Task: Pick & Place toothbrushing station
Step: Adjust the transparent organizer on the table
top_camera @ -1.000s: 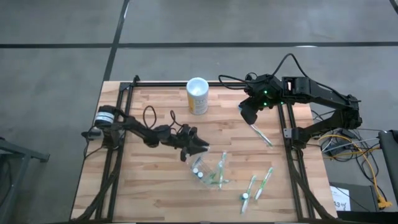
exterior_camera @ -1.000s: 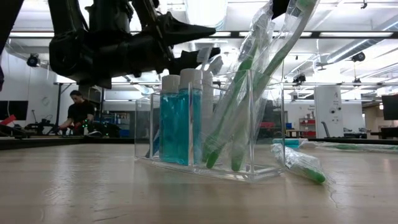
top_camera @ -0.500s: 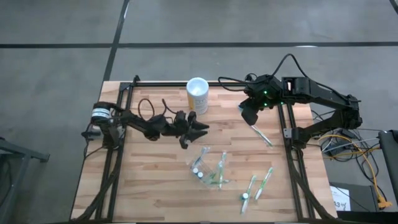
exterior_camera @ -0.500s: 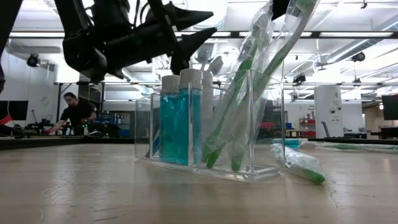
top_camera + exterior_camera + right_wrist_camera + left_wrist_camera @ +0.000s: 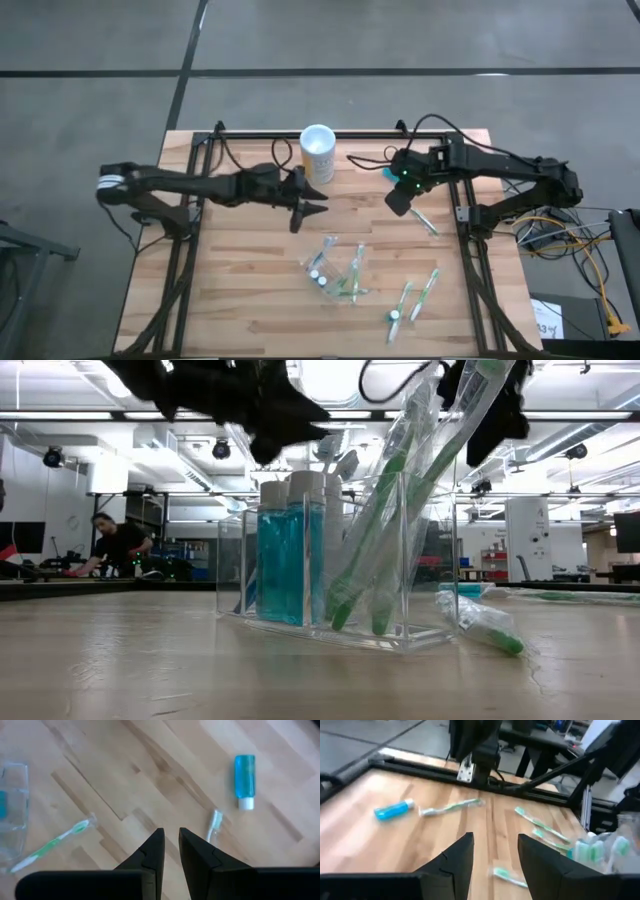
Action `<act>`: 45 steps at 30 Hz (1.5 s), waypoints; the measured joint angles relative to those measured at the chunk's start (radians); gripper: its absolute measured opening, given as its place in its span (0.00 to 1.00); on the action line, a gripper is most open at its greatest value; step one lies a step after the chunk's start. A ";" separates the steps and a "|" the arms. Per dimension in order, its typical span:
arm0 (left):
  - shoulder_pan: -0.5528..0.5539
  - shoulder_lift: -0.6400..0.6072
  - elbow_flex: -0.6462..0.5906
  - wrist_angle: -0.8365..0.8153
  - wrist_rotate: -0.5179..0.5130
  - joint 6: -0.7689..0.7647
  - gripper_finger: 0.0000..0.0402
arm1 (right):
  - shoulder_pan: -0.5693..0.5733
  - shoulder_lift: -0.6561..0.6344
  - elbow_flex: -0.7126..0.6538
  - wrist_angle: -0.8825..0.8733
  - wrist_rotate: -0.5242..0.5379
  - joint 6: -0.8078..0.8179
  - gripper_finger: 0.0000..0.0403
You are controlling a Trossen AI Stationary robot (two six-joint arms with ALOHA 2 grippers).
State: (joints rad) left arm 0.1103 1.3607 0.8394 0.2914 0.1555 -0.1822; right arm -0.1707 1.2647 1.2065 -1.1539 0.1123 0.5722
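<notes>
Figure: two arms over a wooden tabletop [image 5: 240, 290], seen from above, from table height and from each wrist.

We see the left end effector [image 5: 312, 200] hovering above the boards with its two fingers spread apart and nothing between them; in its own wrist view [image 5: 492, 855] the gap between the dark fingers shows wood with a toothbrush lying on it. Just beyond this end effector, toward the rear edge, stands a yellow cup [image 5: 318, 154] with a white rim.

We see the right end effector [image 5: 397, 203] lowered toward the tabletop with its fingers drawn nearly together, a narrow slit between them [image 5: 171, 851], and nothing held. Just ahead of its tips lies a toothbrush [image 5: 214, 823]; a little farther off lies a small blue bottle [image 5: 244, 781] on its side.

The toothbrushing station [image 5: 337, 272], a clear holder, stands on the tabletop well apart from both end effectors, on the near side of the left one and between the two arms. In the low view [image 5: 335, 565] it holds blue bottles with white caps and wrapped green toothbrushes that lean against its wall. Two more wrapped toothbrushes [image 5: 413, 298] lie just beside it, on the side of the right arm.

A person [image 5: 115, 545] shows in the room behind.
</notes>
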 joint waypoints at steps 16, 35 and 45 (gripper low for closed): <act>0.047 -0.232 0.024 -0.396 -0.109 0.049 0.39 | -0.038 -0.121 -0.270 0.135 0.003 0.192 0.13; 0.047 -0.373 0.023 -0.442 -0.044 0.154 0.39 | -0.074 -0.117 -0.397 0.276 0.022 0.231 0.13; 0.036 -0.383 0.022 -0.583 0.037 -0.033 0.39 | -0.072 -0.117 -0.397 0.279 -0.023 0.210 0.13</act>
State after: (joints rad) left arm 0.1465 0.9779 0.8616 -0.2920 0.1926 -0.2149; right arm -0.2432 1.1477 0.8093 -0.8746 0.0896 0.7819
